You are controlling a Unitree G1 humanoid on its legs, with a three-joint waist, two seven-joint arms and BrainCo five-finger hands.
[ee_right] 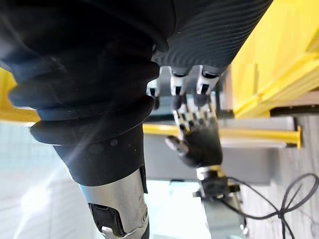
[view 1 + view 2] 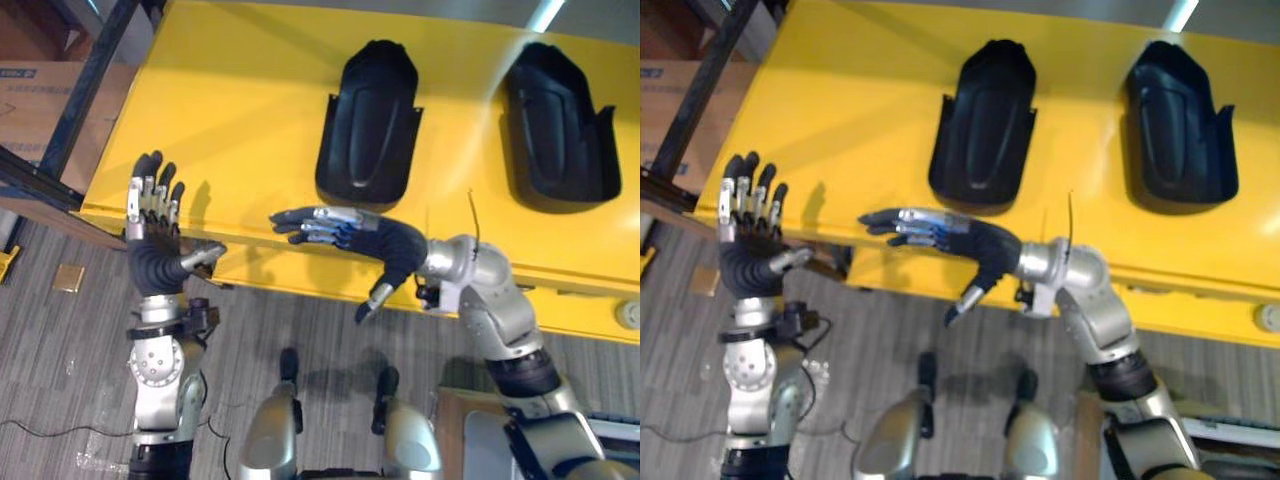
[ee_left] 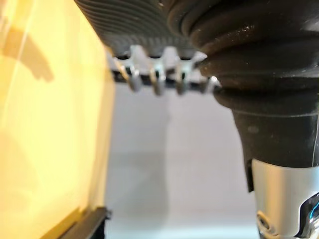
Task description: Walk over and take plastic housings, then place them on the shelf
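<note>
Two black plastic housings lie on the yellow table (image 2: 240,110): one housing (image 2: 368,125) near the middle, the other housing (image 2: 556,125) further right. My left hand (image 2: 152,215) is raised at the table's near left edge, fingers straight, palm empty. My right hand (image 2: 345,235) reaches leftward along the table's front edge, just below the middle housing, fingers extended and holding nothing. In the right wrist view the left hand (image 1: 197,137) shows past my right fingers (image 1: 185,84).
Dark shelf posts (image 2: 85,85) and a cardboard box (image 2: 35,100) stand at the far left beside the table. Grey plank floor (image 2: 70,340) lies in front of the table. A small round white object (image 2: 629,315) sits at the right edge.
</note>
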